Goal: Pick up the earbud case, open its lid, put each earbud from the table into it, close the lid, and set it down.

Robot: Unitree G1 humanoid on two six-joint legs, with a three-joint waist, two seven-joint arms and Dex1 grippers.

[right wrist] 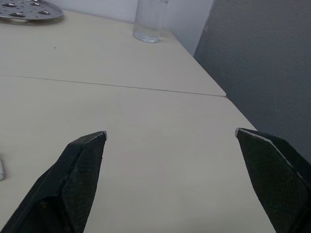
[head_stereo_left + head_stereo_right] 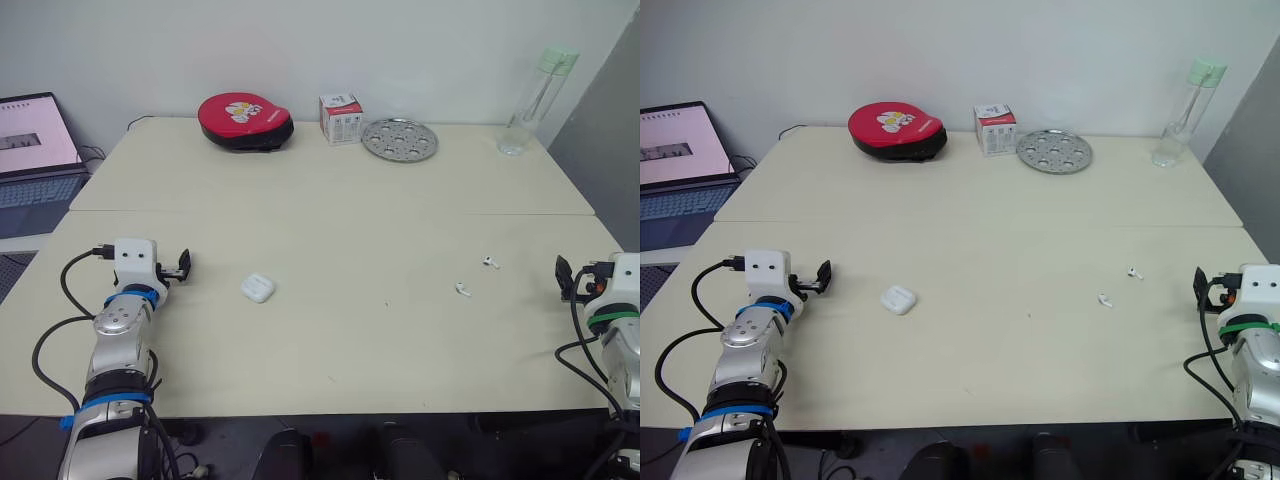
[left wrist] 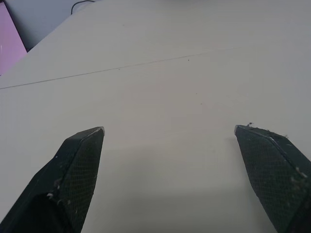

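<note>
Left eye view: across the table [image 2: 330, 225], the left gripper [image 2: 181, 265] and right gripper [image 2: 566, 279] rest wide open and empty at opposite edges; pick-up seems pending, calling for a reach to the closed earbud case [image 2: 257, 288] left of centre, then the nearer earbud [image 2: 463, 290] and farther earbud [image 2: 490, 262] right of centre.

Office: laptop [image 2: 35, 160], plain tables [image 2: 330, 210]

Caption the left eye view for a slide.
Closed earbud case on table, between open left gripper and two earbuds lying near open right gripper.
</note>
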